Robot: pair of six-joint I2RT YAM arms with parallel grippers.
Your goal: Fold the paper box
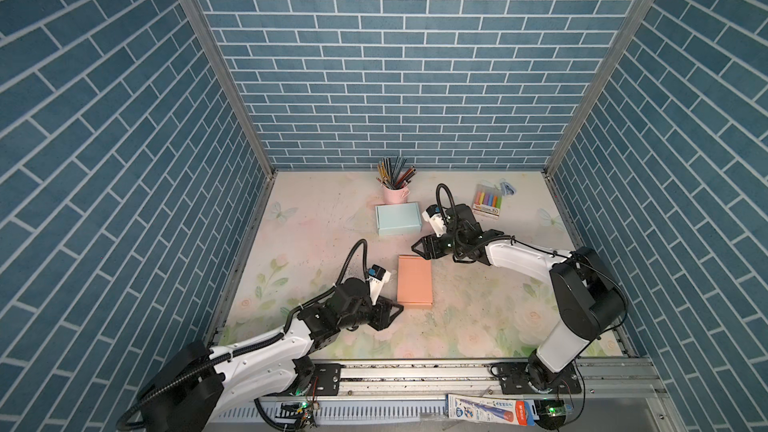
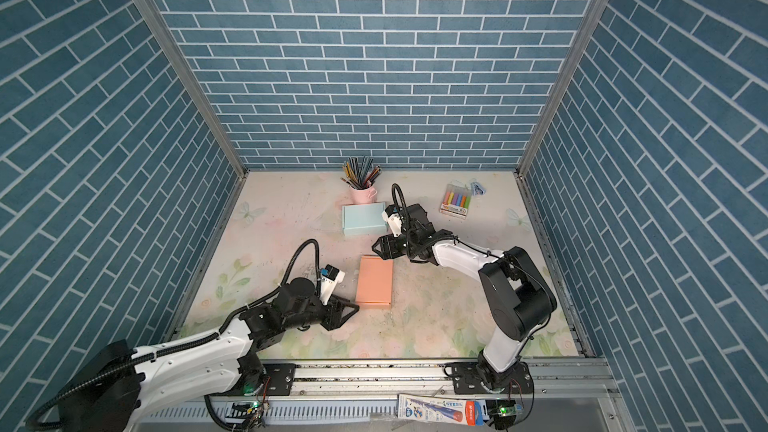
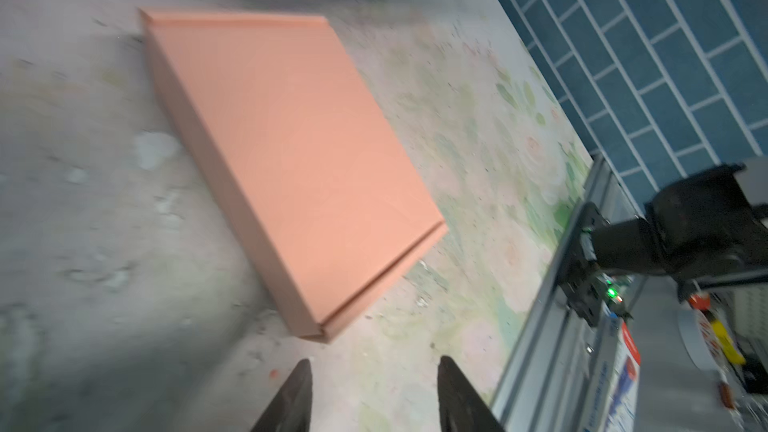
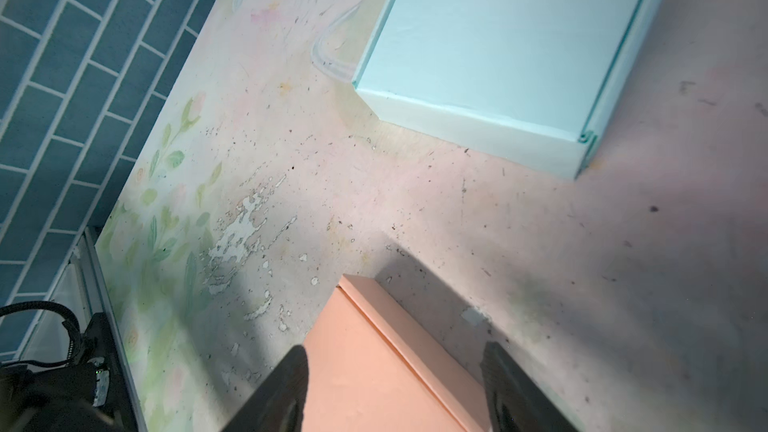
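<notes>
**A:** Where do we find the peach paper box (image 1: 414, 281) in both top views?

**B:** We see it lying flat and closed on the floral table (image 1: 316, 222). The blue box (image 1: 398, 219) lies beyond its far end, apart from it. The left gripper (image 1: 392, 317) is just beside its near left corner, and the right gripper (image 1: 419, 250) is at its far right corner.

**A:** And our left wrist view?

**B:** The left gripper (image 3: 376, 361) is parted and empty, just short of a corner of the paper box (image 3: 291, 151).

**A:** Right wrist?

**B:** We see the right gripper (image 4: 395, 347) spread wide, holding nothing, over one end of the paper box (image 4: 374, 367). The blue box (image 4: 498, 43) is beyond it.
</notes>
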